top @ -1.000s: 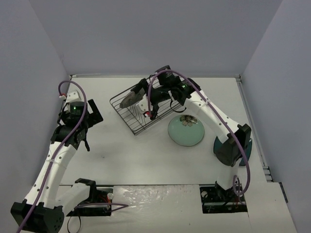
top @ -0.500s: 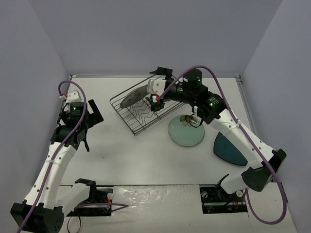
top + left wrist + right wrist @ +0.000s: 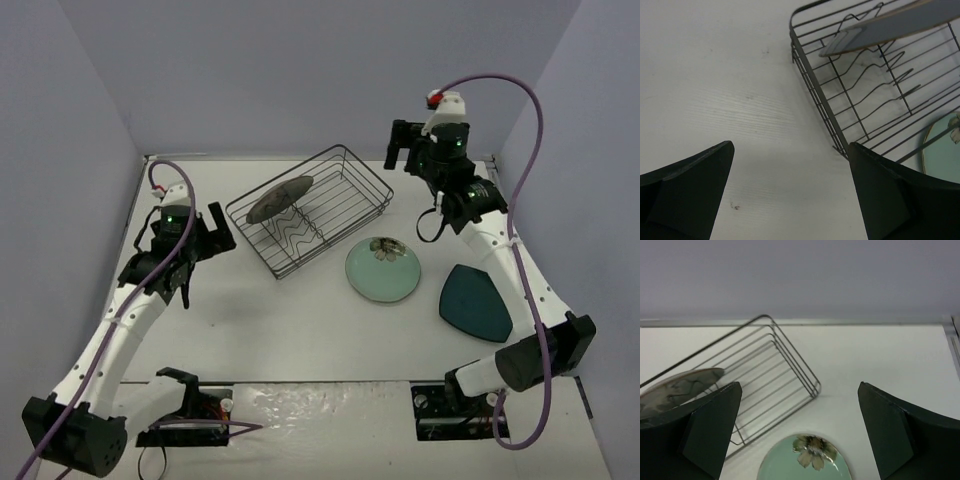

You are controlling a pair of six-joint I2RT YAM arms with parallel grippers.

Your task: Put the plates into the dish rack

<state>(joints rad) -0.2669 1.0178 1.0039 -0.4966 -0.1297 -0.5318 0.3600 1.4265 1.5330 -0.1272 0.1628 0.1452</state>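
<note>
I kept both hands open and empty. My left hand (image 3: 212, 236) hovered at the left of the overhead frame, above the bare worktop (image 3: 300, 325), fingers spread and pointed toward the dish rack (image 3: 335, 200) without touching it. My right hand (image 3: 403, 150) hung high at the upper right, fingers wide apart. I judged that it was up there to clear the rack's wire wall.

The grey plate (image 3: 280, 198) leaned at a tilt in the rack's left end, propped on the wavy dividers with its top edge above the rim, so I counted it as loaded. The mint-green plate (image 3: 383, 280) lay flat on the worktop just beside the rack's lower-right side. The dark teal plate (image 3: 475, 303) lay flat further right, well apart from the rack. Both of those were not yet loaded.

The dividers to the right of the grey plate were free. The trouble, as I judged it, was that both plates lay flat, which left my fingers little edge to get under. The mint-green one also sat so near the rack's wall that there was scant room on that side, and either plate had to be lifted over the rim.
</note>
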